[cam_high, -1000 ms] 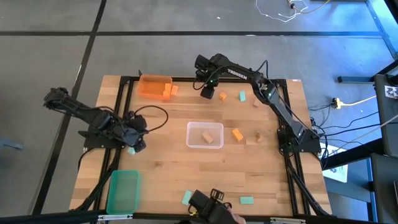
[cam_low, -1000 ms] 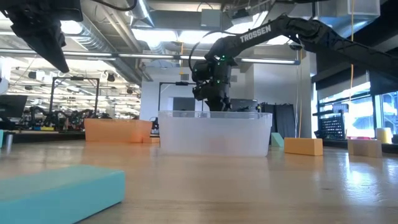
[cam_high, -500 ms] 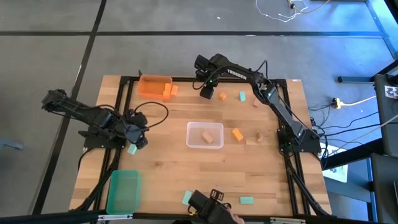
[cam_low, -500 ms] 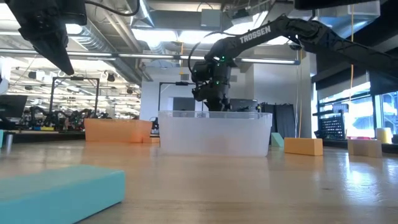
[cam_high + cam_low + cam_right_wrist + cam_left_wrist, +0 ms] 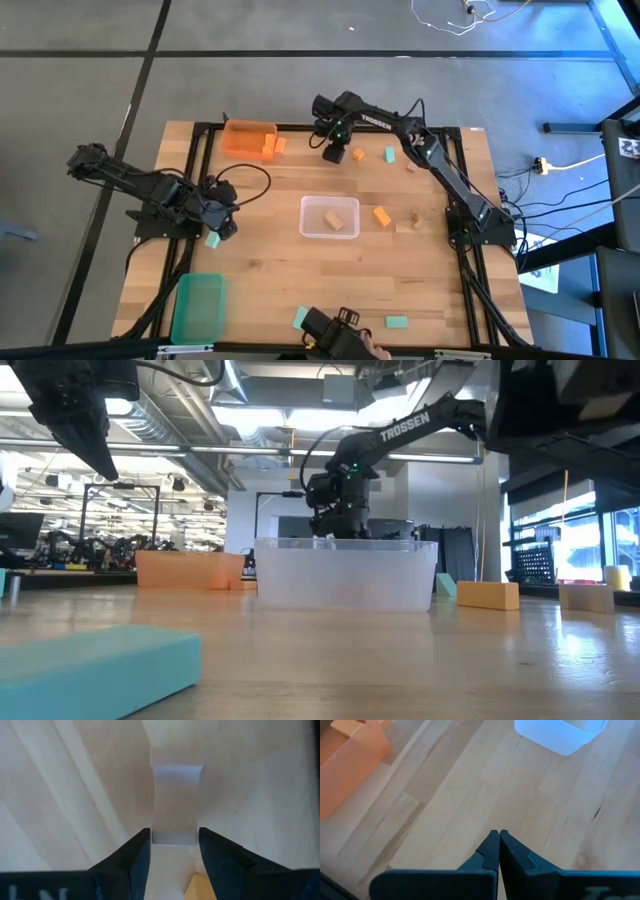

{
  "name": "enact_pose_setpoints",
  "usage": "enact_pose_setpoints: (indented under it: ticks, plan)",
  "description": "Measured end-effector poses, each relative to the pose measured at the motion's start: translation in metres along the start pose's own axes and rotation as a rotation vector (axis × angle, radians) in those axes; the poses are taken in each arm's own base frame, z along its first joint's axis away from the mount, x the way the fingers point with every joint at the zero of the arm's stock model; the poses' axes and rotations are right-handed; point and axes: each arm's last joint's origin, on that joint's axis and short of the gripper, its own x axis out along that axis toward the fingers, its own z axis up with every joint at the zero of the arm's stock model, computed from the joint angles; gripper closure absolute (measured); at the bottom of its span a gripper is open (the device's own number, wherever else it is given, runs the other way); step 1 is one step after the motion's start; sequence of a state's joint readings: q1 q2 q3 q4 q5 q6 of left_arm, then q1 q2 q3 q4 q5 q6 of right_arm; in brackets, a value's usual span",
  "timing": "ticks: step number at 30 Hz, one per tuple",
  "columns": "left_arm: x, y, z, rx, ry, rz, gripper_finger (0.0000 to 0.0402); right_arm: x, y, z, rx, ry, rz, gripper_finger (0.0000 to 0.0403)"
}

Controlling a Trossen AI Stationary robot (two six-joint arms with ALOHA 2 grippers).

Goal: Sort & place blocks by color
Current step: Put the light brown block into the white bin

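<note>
My right gripper [image 5: 333,152] [image 5: 174,845] is open at the table's far side, next to an orange block [image 5: 357,154]. Its fingers stand on either side of the near end of a pale block [image 5: 177,800] that lies flat on the wood. My left gripper [image 5: 222,226] [image 5: 499,836] is shut and holds nothing. It hangs over the table's left part, just beside a mint block [image 5: 212,240] lying flat. A tan block [image 5: 334,220] lies in the clear bin [image 5: 309,230]. My right gripper has one finger [image 5: 137,852] on each side of the pale block's near end [image 5: 172,837], coming from above. The block lies flat on the table. I cannot tell whether the fingers touch it.
The orange bin [image 5: 249,138] stands at the far left with an orange block [image 5: 280,145] beside it, the green bin [image 5: 198,305] at the near left. Loose blocks lie right of the clear bin [image 5: 381,215] [image 5: 411,166] [image 5: 389,154] and along the near edge [image 5: 300,317] [image 5: 397,322].
My right arm has bent lower and swung a little toward the table's left while its gripper has stayed over the same spot at the far side. My left gripper has shifted slightly away from the mint block. No block has moved.
</note>
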State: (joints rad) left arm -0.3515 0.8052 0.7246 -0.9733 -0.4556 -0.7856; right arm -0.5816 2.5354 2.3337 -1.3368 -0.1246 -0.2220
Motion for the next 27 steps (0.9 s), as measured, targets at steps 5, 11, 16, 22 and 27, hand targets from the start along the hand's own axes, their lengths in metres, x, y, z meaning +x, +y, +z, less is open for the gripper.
enact_pose_setpoints:
  ticks: [5,11,16,22,27]
  plan:
    - [0.0000,-0.0001,0.0000,0.000,0.000,-0.001,0.0401,0.0039,0.0000,0.0012,-0.017,0.000,0.000,0.0234]
    - [0.0000,-0.0001,0.0001,0.000,-0.001,-0.002,0.0401,0.0060,-0.0009,0.0033,-0.040,-0.015,-0.010,0.0234]
    - [0.0000,-0.0001,0.0001,0.001,0.000,-0.001,0.0401,0.0059,-0.0024,0.0024,-0.052,0.006,-0.071,0.0234]
    - [0.0000,-0.0001,0.0001,0.001,0.000,-0.002,0.0401,0.0059,-0.0022,0.0023,-0.056,0.007,-0.071,0.0239]
    - [0.0000,-0.0001,0.0001,0.001,0.000,-0.002,0.0401,0.0059,-0.0022,0.0024,-0.071,0.007,-0.071,0.0263]
